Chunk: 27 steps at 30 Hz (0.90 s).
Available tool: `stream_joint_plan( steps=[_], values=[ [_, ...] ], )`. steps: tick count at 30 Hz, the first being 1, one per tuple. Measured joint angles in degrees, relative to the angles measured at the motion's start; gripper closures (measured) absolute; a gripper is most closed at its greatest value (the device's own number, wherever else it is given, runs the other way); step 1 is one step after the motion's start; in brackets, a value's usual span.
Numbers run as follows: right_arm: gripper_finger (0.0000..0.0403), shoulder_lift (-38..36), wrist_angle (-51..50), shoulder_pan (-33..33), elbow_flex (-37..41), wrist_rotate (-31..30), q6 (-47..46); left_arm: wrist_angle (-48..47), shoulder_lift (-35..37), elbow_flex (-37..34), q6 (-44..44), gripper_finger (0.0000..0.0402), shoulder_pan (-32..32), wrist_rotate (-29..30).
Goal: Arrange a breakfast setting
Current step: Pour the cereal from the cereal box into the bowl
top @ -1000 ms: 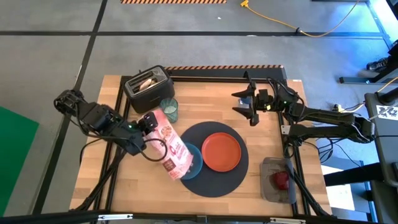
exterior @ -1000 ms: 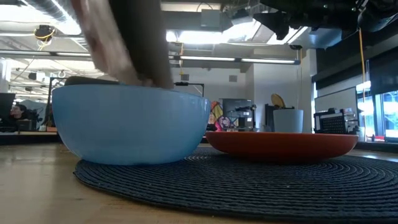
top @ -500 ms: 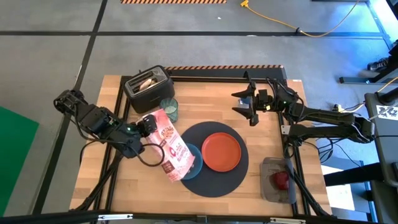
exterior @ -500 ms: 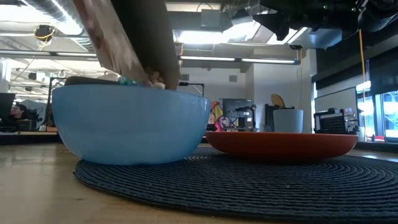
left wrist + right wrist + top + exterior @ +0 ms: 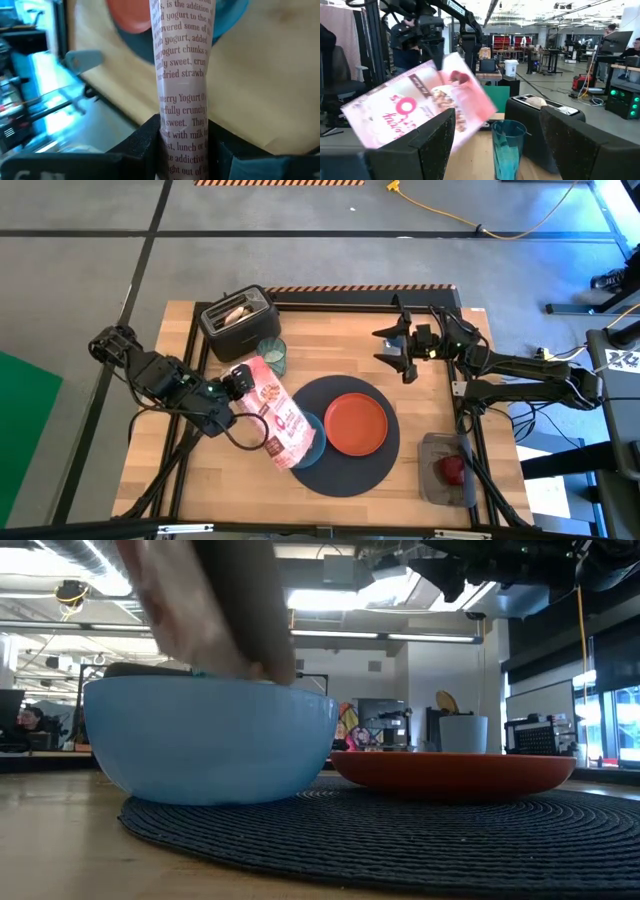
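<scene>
My left gripper (image 5: pixel 240 383) is shut on a pink cereal box (image 5: pixel 276 418) that slants down over the blue bowl (image 5: pixel 313 442); the box's lower end (image 5: pixel 215 620) hangs blurred just above the bowl's rim (image 5: pixel 210 690). Bowl and orange plate (image 5: pixel 355 423) sit on the round dark mat (image 5: pixel 345 470). The pale-green glass (image 5: pixel 272 356) stands by the toaster (image 5: pixel 238 320), with a toast slice (image 5: pixel 236 310) in its slot. A red apple (image 5: pixel 453 468) lies in a grey tray. My right gripper (image 5: pixel 404 352) hovers open at the far right. My left gripper pinches the cereal box near its upper end (image 5: pixel 183 150) between its two fingers (image 5: pixel 150 137), one on each broad face, the narrow printed side facing the wrist camera. The fingers come slanting down from the table's left. The box is lifted clear, tilted, lower end over the bowl.
A grey tray (image 5: pixel 440 480) lies at the near right edge. A black frame (image 5: pixel 330 302) runs along the table's far side. Bare wood shows between the mat and my right gripper. In the right wrist view the glass (image 5: pixel 509 145) and toaster (image 5: pixel 540 120) stand ahead.
The box has stayed tilted over the bowl while its lower end has shifted a little sideways above the rim, showing blurred. My left gripper has kept its hold. The right arm has kept still.
</scene>
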<state>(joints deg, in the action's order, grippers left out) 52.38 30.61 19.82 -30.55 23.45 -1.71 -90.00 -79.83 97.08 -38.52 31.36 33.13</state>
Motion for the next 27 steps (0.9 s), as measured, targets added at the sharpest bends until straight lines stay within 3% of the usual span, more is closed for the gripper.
stream_joint_plan(
  steps=[4, 12, 21, 27],
  values=[
    [0.0123, 0.0, 1.4, -2.6, 0.0, -1.8, 0.4, 0.0, -0.6, 0.0, -2.1, 0.0292, -1.5, 2.3],
    [0.0123, 0.0, 2.8, -6.8, -0.1, -2.0, 1.8, 0.0, -1.2, 0.0, -0.8, 0.0292, -1.2, -3.8],
    [0.0123, 0.2, 2.4, -7.2, -0.1, -3.0, 1.9, 0.0, -0.7, 0.0, 1.5, 0.0292, 0.4, -4.1],
    [0.0123, 4.7, 3.9, -14.2, -0.7, -6.4, 3.6, 0.0, 0.9, 0.0, 4.8, 0.0292, -0.6, -4.4]
  ],
)
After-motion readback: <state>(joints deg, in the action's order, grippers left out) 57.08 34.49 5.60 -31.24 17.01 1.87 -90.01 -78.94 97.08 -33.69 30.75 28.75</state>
